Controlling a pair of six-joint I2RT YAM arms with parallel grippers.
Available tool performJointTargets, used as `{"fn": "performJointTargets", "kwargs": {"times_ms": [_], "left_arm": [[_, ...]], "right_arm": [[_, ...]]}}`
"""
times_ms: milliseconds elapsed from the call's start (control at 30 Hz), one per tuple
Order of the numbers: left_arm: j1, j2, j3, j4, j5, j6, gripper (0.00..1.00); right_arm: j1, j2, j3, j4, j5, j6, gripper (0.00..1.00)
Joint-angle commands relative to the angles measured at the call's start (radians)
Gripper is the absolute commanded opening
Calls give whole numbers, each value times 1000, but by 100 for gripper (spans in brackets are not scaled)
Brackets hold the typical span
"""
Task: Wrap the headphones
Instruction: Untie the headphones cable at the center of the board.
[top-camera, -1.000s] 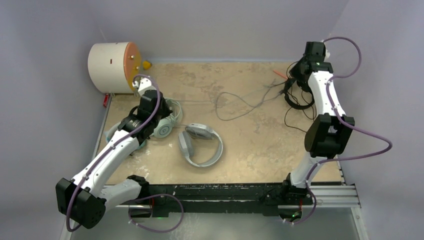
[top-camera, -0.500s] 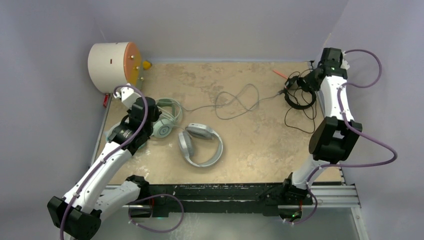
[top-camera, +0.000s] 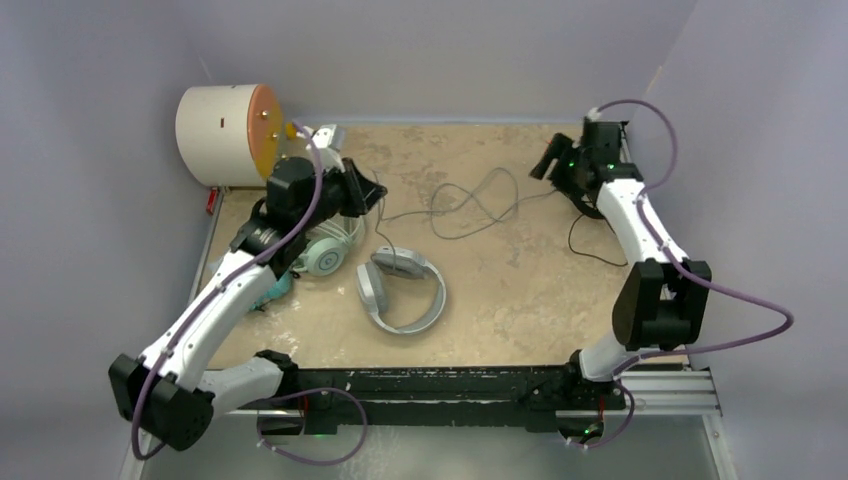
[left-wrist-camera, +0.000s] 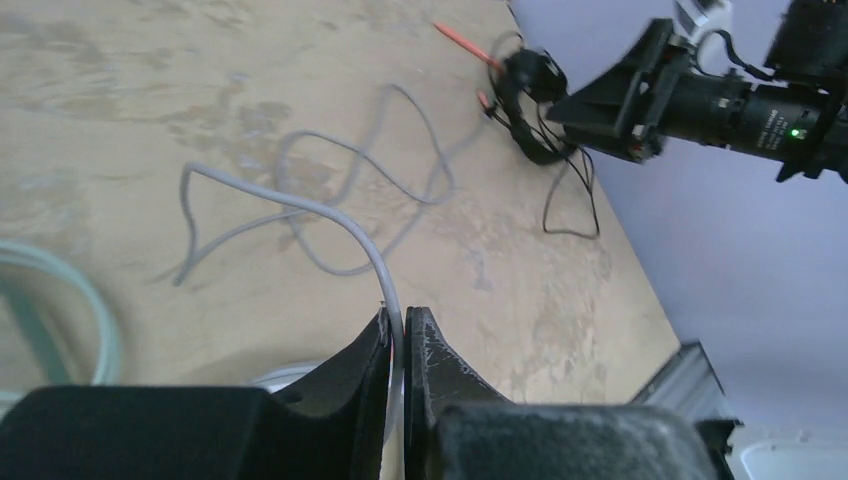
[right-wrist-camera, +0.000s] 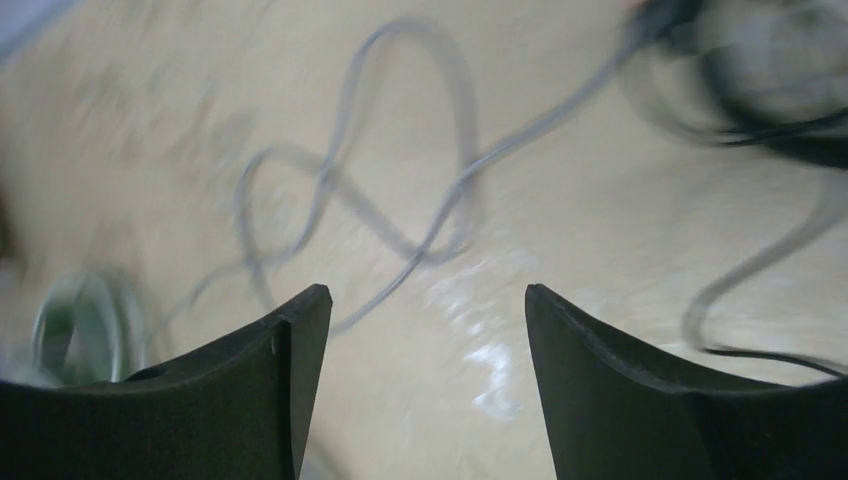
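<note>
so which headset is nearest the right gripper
The thin black headset with the black cable, at the far right corner beside the right gripper. The mint-green, white-and-grey and teal ones lie far off to the left.

The white-and-grey headset lies flat near the middle of the table. The mint-green headset lies just to its left. The thin black headset lies at the far right, its cable loose. A grey cable lies in loops between them, with one part pinched by the left gripper.
</note>
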Motion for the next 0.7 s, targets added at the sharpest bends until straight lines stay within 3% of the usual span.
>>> {"fn": "performJointTargets", "kwargs": {"times_ms": [0, 67, 133, 233, 267, 367, 400, 500, 667], "left_arm": [[-39, 150, 95, 6, 308, 81, 4], [-120, 220, 144, -52, 347, 148, 1], [-226, 260, 173, -80, 289, 199, 1], [-336, 305, 184, -90, 288, 239, 6], [-362, 319, 192, -114, 267, 255, 12], [-448, 332, 206, -198, 110, 298, 54], [-466, 325, 208, -221, 46, 297, 60], [-474, 278, 197, -289, -113, 234, 72], [-473, 152, 115, -414, -321, 22, 81]], "right_arm": [[77, -142, -184, 227, -386, -115, 73], [103, -198, -277, 297, -458, -94, 73], [149, -244, -346, 305, -464, -95, 73], [200, -312, -454, 297, -445, -110, 73], [211, -334, -482, 295, -442, -114, 73], [218, -393, -545, 290, -420, -121, 74], [219, -409, -554, 284, -418, -127, 73], [226, -447, -556, 250, -417, -153, 74], [345, -448, -522, 196, -405, -269, 75]]}}
